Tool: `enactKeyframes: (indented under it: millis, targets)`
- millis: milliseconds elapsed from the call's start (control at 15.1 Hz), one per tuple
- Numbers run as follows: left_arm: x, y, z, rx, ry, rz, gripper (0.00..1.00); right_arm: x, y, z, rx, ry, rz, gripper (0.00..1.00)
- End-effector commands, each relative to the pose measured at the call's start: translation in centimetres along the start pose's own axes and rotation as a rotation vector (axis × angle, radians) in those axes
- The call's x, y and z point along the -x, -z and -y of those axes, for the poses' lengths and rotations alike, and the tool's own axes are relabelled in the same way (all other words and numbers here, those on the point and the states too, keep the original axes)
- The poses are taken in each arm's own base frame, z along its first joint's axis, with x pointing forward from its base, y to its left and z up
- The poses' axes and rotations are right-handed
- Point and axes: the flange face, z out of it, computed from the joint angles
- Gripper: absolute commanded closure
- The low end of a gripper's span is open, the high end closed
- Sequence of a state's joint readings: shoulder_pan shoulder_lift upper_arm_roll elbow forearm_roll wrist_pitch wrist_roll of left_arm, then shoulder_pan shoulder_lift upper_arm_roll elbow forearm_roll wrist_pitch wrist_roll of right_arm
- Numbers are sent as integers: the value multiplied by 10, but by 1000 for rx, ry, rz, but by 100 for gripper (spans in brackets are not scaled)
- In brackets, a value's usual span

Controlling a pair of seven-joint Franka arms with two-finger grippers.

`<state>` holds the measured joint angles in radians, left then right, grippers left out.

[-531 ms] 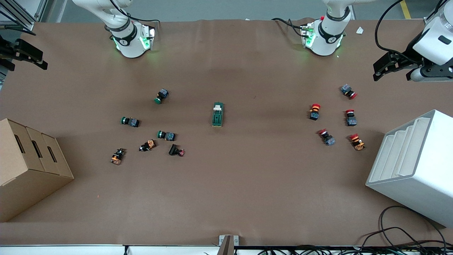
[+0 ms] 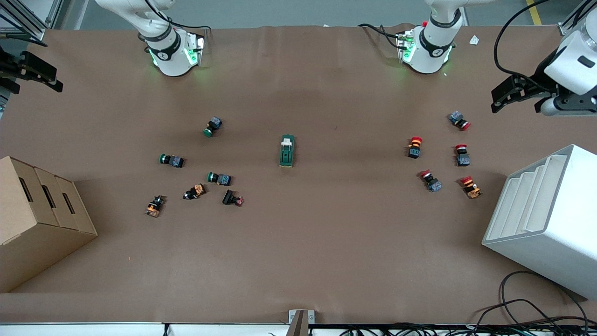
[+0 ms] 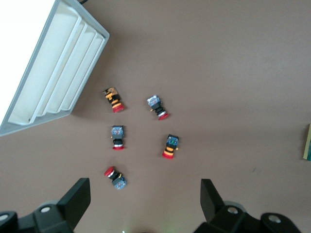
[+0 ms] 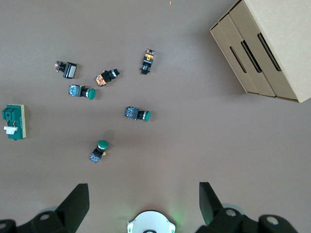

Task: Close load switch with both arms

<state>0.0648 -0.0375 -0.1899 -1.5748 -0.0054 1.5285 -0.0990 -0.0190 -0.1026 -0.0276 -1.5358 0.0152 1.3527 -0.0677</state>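
The load switch, a dark green block with a cream-white handle piece, lies at the middle of the brown table. It also shows in the right wrist view, and its edge shows in the left wrist view. My left gripper is open and empty, high over the left arm's end of the table, above the red push buttons. In its wrist view the jaws stand wide apart. My right gripper is open and empty, high over the right arm's end. Its wrist view looks down on its own base.
Several green and orange push buttons lie toward the right arm's end, and several red ones toward the left arm's end. A cardboard box stands at the right arm's end. A white stepped bin stands at the left arm's end.
The left gripper has shifted slightly, staying high over the left arm's end. The right arm and the load switch have not moved.
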Motion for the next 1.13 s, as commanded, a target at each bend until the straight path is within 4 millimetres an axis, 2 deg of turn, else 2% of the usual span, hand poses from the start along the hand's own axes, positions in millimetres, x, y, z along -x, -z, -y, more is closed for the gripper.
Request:
enactKeyframes:
  millis: [0, 133, 265, 531, 730, 863, 1062]
  targets:
    - [-23, -15, -15, 5, -46, 34, 0, 3, 1, -1, -16, -8, -7, 0]
    - [-31, -37, -39, 11, -70, 70, 0, 4, 1, 0, -17, -14, -2, 0]
    - [-35, -58, -72, 15, -52, 97, 0, 4, 1, 0, -16, -28, 1, 0]
    - [-36, -110, -167, 6, 119, 128, 0, 4, 3, 1, -9, -22, -1, 0]
    - [-18, -154, -240, 2, 242, 113, 0, 2, 3, -2, -3, -28, -7, 0]
    - [1, -187, -286, 23, 325, 79, 0, -7, -10, -3, -3, -29, 25, 0]
    - [32, -222, -348, 37, 401, 10, 0, -26, -31, -8, -12, -31, 49, 0]
